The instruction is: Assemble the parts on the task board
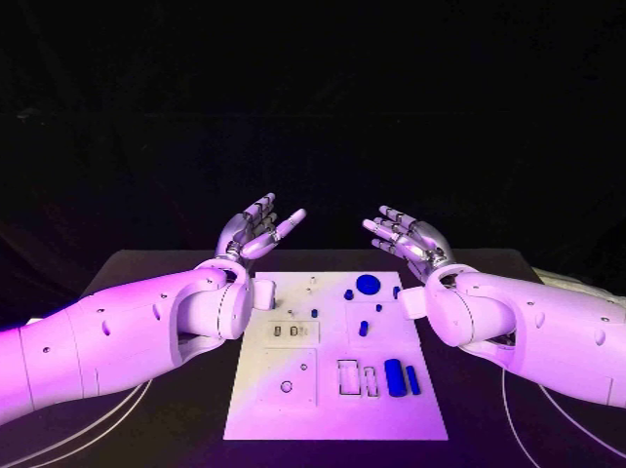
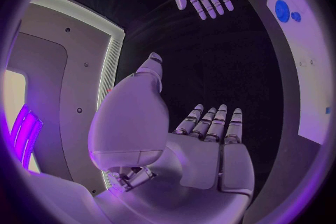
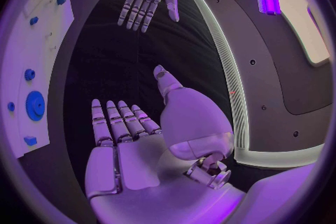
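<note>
Both silver hands, left hand [image 1: 257, 231] and right hand [image 1: 408, 237], spread empty fingers beyond the flat white task board [image 1: 264, 414]; its small blue parts [image 1: 393, 370] look indistinct.

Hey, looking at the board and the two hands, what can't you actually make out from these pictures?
- Head view: the task board's side edges near its far end lie under the two white arms.
- Head view: the small blue parts are too small to tell their shape or whether they sit in slots.
- Left wrist view: the circle's rim cuts the board off.
- Left hand and right hand: open, holding nothing.
</note>
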You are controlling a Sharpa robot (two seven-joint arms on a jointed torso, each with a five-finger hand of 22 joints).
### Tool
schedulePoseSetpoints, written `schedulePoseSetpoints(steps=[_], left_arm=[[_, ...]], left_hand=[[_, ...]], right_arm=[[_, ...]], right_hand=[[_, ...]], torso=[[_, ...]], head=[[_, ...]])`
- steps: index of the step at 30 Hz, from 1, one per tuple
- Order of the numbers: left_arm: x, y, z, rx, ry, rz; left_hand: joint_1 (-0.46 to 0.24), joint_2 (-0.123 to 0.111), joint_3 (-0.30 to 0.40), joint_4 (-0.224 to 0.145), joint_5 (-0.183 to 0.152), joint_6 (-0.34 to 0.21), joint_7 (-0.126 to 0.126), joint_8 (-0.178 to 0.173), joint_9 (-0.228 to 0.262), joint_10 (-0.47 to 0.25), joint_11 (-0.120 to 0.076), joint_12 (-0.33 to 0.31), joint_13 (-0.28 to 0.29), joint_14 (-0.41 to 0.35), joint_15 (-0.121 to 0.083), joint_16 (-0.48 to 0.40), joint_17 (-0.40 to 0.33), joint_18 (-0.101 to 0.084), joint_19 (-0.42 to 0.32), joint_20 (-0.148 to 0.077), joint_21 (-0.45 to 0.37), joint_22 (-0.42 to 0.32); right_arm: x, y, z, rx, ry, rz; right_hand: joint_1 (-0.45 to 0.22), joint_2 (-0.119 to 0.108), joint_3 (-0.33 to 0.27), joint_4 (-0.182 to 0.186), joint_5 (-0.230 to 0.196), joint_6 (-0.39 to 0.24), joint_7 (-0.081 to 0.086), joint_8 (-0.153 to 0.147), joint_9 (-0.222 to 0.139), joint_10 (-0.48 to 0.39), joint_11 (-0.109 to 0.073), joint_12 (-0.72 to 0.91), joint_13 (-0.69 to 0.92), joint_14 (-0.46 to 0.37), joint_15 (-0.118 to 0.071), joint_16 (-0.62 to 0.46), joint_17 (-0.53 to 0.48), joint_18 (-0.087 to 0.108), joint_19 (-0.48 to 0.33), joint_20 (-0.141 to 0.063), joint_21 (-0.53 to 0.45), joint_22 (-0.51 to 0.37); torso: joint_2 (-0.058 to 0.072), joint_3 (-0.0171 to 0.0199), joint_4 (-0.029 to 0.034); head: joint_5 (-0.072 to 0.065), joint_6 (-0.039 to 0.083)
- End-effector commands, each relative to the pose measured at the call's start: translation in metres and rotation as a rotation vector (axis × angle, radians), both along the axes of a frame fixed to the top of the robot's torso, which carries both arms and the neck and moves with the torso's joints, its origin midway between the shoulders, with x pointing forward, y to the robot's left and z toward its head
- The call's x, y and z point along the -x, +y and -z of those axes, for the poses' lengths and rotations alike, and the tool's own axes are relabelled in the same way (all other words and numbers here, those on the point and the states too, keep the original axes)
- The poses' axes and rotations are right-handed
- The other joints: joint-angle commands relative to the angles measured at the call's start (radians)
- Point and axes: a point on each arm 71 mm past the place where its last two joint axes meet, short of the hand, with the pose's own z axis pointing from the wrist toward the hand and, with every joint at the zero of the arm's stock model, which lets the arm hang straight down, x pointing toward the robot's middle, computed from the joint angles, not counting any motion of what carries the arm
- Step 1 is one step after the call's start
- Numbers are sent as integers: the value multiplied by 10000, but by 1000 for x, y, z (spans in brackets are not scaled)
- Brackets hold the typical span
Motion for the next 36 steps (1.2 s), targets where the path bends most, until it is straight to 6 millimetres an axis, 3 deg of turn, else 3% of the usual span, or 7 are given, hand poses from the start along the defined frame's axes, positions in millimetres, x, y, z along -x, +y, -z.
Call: schedulePoseSetpoints(steps=[1, 7, 10, 11, 15, 23, 36], left_arm=[[1, -5, -2, 51, -187, 627], [1, -5, -2, 51, -187, 627], [1, -5, -2, 51, -187, 627], [9, 18, -10, 520, -558, 270], [13, 20, -14, 568, -595, 458], [23, 29, -24, 625, -541, 679], [47, 27, -37, 1637, 15, 1505]], left_hand=[[477, 371, 434, 69, 38, 618, 1047, 152, 69, 604, 203, 127, 72, 1004, 135, 247, 148, 459, 488, 198, 211, 118], [754, 865, 849, 18, 25, 1925, 1100, 346, 174, 2296, 403, 349, 204, 4245, 233, 1035, 528, 394, 3318, 175, 1121, 575], [983, 1140, 968, -97, 31, 3468, 1093, 677, 336, 4669, 525, 840, 421, 5762, 167, 1459, 669, 475, 5435, 157, 1847, 877], [1071, 1247, 987, -174, -22, 4192, 1184, 835, 406, 5891, 380, 1090, 514, 6217, 20, 1581, 698, 589, 5904, 141, 2024, 927], [1244, 1451, 926, -477, 15, 6251, 1071, 1249, 556, 7400, 84, 1404, 542, 7378, -307, 1820, 788, 738, 7088, -30, 2393, 1005], [1372, 1673, 789, -898, -8, 7295, 752, 1405, 514, 8752, -305, 1454, 591, 8713, -748, 1948, 1176, 740, 8276, -451, 2581, 975], [1425, 1732, 769, -1045, -6, 7450, 706, 1326, 481, 8976, -359, 1297, 581, 8907, -809, 1852, 1330, 730, 8483, -524, 2531, 917]], right_arm=[[2, 15, 2, 425, 314, -2498], [0, 18, 3, 691, 444, -3207], [0, 19, 3, 741, 469, -3330], [-17, -8, -17, 4039, -2244, -2028], [-19, -13, -25, 4973, -2899, -2008], [-22, -16, -40, 7292, -3825, -2366], [-23, -16, -50, 12224, -4542, -3309]], right_hand=[[1415, 91, 255, -713, 24, 3197, 1280, 562, 313, 4435, 37, 800, 347, 4679, -59, 862, 354, 924, 3478, 55, 958, 420], [1545, 54, 616, -1035, 24, 5681, 993, 840, 368, 5893, -356, 996, 239, 6251, -472, 962, 270, 1214, 4802, -68, 1408, 433], [1492, -40, 867, -1213, 5, 6093, 868, 809, 338, 6323, -498, 928, 230, 6789, -628, 937, 271, 1221, 5253, -234, 1522, 395], [1448, -71, 1006, -1287, 13, 6260, 819, 782, 332, 6499, -555, 875, 231, 6990, -684, 898, 271, 1231, 5433, -306, 1557, 370], [1322, -233, 1364, -1502, -5, 6623, 684, 695, 333, 6929, -651, 718, 234, 7451, -856, 784, 271, 1215, 5883, -476, 1652, 322], [1156, -618, 2010, -1645, 35, 7240, 478, 555, 369, 7841, -936, 492, 267, 8902, -1304, 930, 446, 1209, 7014, -987, 2139, 425], [1195, -1186, 1887, -1516, -310, 7738, 68, 423, 379, 8440, -1394, 248, 268, 11468, -2073, 2015, 1334, 1189, 9133, -1988, 4078, 1353]], torso=[[-3, 0, -2], [-3, 0, -2], [-3, 0, -2], [338, -6, 103], [517, -35, 211], [924, -60, 340], [1509, -137, 622]], head=[[1, -5], [1, -5], [1, -5], [-127, 108], [-261, 179], [-452, 347], [-797, 592]])
